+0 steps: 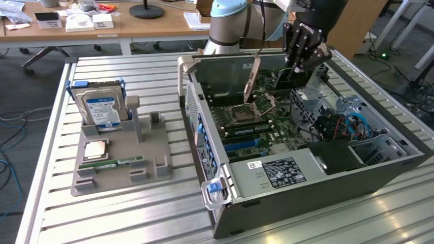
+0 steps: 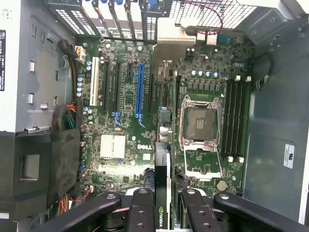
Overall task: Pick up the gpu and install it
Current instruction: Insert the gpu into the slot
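The end effector [image 1: 300, 63] hangs inside the open computer case [image 1: 326, 183], at the case's far end as the exterior view sees it. It is pinching the gpu [image 2: 162, 183]. In the wrist view a dark finger [image 2: 142, 208] presses on each flat side of the card, which stands on edge between them with a small green logo on its upper rim.

The card's long pale bracket [image 1: 252, 76] slopes down on the exterior view's left of the end effector, near the case's far wall. From the wrist view the card runs over the strip of motherboard [image 2: 120, 145] between the long blue slot [image 2: 140, 92] and the open processor socket [image 2: 200, 123]. Its bracket end points toward the row of slot openings in the case wall. Whether the card's lower edge touches the board cannot be told.

The case lies on its side on the slatted metal surface [image 1: 135, 213], toward the edge at the exterior view's right.

Toward the opposite edge, a narrow gap from the case, stands a grey holder [image 1: 122, 173].
- A hard drive in a blue frame [image 1: 101, 109] stands upright at the holder's far end.
- A square processor chip [image 1: 95, 148] lies flat in front of the drive.
- A slim green memory stick [image 1: 112, 163] lies nearer the surface's near edge.
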Robot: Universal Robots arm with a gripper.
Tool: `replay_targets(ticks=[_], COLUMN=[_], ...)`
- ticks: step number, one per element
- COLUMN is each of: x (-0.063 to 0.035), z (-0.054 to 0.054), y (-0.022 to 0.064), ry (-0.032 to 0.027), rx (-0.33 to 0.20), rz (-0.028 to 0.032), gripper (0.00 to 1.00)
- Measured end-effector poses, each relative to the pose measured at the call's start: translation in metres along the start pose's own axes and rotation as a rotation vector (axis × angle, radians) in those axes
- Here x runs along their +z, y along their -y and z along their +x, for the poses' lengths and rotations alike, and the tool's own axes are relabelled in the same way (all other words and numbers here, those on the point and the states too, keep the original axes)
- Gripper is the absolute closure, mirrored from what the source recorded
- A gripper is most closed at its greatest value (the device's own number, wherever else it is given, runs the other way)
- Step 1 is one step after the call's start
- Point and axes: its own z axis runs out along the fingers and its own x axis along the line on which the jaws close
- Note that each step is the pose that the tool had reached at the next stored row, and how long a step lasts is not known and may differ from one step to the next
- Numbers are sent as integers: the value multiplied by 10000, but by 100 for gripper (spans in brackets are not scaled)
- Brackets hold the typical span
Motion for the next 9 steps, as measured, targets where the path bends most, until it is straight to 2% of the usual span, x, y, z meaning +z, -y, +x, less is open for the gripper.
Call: replay_targets(ticks=[9], x=[3], z=[58], y=[-3], ry=[2], rx=[0], rz=[1], gripper=[74])
